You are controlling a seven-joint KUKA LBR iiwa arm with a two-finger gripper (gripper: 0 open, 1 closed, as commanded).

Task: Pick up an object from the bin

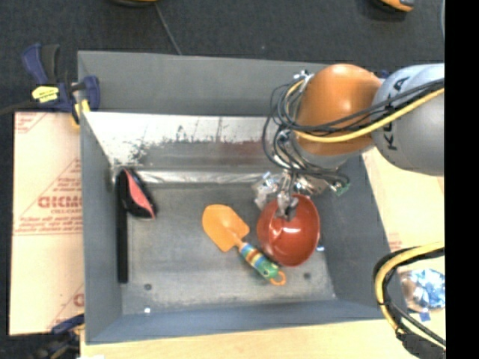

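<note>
My gripper [285, 203] hangs below the orange wrist cover in the right half of the bin, right over the upper edge of a round red ball-like object [293, 236]. Its fingertips seem to touch the top of that red object, and I cannot make out their spacing. Just left of the red object lies an orange toy shovel [224, 227] with a striped blue, green and yellow handle [260, 262] pointing toward the bin's front right.
A black tool with a red-pink pad [135, 194] and a long black handle lies against the bin's left wall. Bare floor lies between it and the shovel.
</note>
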